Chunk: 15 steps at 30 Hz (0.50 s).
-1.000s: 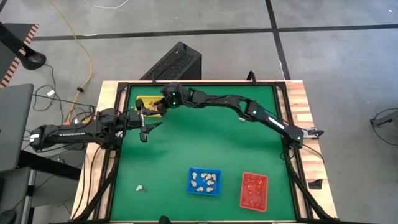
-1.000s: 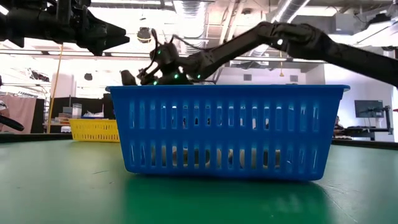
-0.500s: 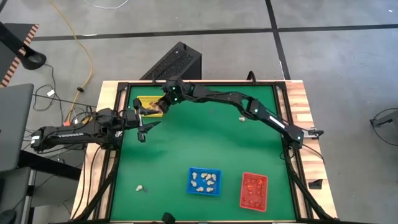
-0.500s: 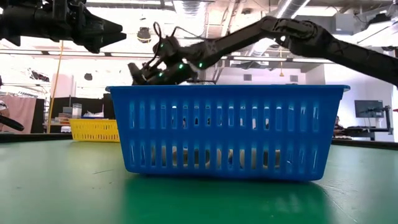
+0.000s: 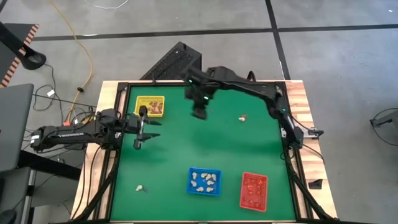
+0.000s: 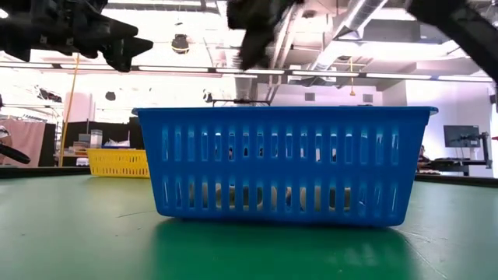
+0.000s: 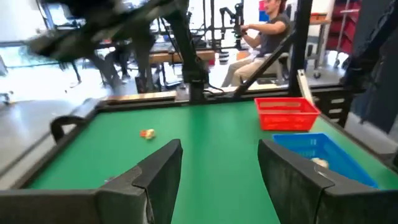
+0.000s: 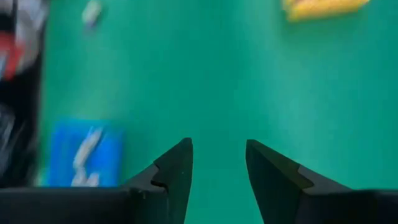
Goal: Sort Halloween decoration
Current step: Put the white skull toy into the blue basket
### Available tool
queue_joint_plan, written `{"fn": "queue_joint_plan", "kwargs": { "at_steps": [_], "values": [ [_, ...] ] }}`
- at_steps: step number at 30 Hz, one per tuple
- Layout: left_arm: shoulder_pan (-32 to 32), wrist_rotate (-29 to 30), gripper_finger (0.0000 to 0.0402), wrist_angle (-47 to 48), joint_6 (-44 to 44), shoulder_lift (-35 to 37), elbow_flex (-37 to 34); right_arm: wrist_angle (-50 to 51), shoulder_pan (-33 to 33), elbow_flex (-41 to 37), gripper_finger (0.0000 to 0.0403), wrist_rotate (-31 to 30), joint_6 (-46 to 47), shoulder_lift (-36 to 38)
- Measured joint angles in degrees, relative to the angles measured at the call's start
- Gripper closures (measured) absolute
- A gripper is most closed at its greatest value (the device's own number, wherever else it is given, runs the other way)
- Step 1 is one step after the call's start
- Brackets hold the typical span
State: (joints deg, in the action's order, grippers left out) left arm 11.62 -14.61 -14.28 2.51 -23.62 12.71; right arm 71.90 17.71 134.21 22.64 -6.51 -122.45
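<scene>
Three trays stand on the green table. The yellow tray at the far left holds dark trinkets. The blue tray holds whitish ones and the red tray orange-red ones. One loose trinket lies at the far right and a whitish one at the near left. My right gripper hangs open, high over the far middle of the table, with nothing between its fingers. My left gripper stands open and level near the left edge, and is also empty.
The table has a raised black frame around it. In the low view the blue tray fills the foreground and the yellow tray shows behind it. A person sits beyond the table's right side.
My right gripper has risen from over the yellow tray and swung toward the table's right, tipping more steeply downward. The yellow tray with its dark trinkets now shows uncovered. My left gripper has turned a little at the wrist and shifted slightly toward the table's near side.
</scene>
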Motion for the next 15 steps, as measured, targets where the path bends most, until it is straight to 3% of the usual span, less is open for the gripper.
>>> {"fn": "queue_joint_plan", "kwargs": {
  "at_steps": [4, 8, 11, 15],
  "values": [
    [-1.6, -0.2, 0.0198, 0.4, -4.5, -2.2, 0.0, 12.6, -4.8, -2.8, 0.0225, 0.2, -5.8, 7.1],
    [-6.5, -1.3, 0.0198, 1.2, -11.2, -6.6, 0.0, 11.4, -10.3, -14.7, 0.0226, 2.8, -7.1, 17.0],
    [-12.3, 0.1, 0.0198, 2.2, -15.5, -10.2, 1.2, 1.1, -14.4, -29.6, 0.0226, 2.8, -4.9, 27.9],
    [-21.4, 5.5, 0.0198, 7.4, -19.1, -16.4, 7.0, -23.6, -21.0, -52.8, 0.0226, -0.2, 4.5, 42.5]
  ]
}}
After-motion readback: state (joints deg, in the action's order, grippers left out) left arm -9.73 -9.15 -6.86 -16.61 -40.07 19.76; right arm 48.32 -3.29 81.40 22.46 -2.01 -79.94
